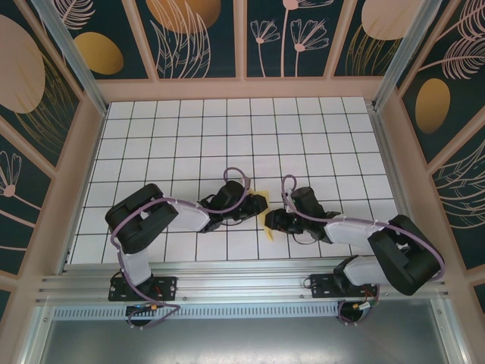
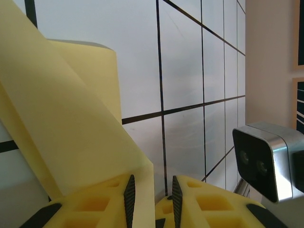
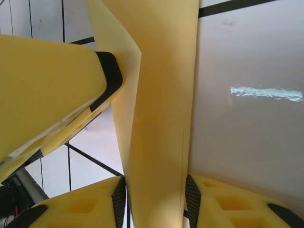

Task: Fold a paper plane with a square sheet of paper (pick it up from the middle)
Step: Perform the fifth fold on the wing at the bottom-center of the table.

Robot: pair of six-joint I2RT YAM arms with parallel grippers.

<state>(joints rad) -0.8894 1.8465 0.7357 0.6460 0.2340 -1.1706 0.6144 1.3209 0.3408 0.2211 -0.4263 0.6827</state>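
Both arms are meeting low over the middle of the white tiled table with black grid lines [image 1: 227, 121], near its front edge. The pale-yellow sheet of thin paper [image 1: 263, 203], creased into a long folded shape, is sitting right between them, partly hidden under the two wrists.

From the left wrist, the left gripper [image 2: 152, 190] is showing its black pads a narrow gap apart. The paper [image 2: 71, 133] is rising in a slanted fold on the left, its edge running down into that gap beside one pad, and bare table is showing through the rest of it, so nothing is being pinched there. A silver-cased camera block [image 2: 266, 161] is peeking in at the right.

From the right wrist, the right gripper [image 3: 156, 199] is standing with its pads well apart, released, and the folded paper [image 3: 156, 118] is running as a tall strip up through the space between them. A yellow finger [image 3: 47, 90] of the left gripper [image 1: 254, 205] is touching the strip's left flap with its black tip. From above, the right gripper [image 1: 274, 220] is sitting over the paper.
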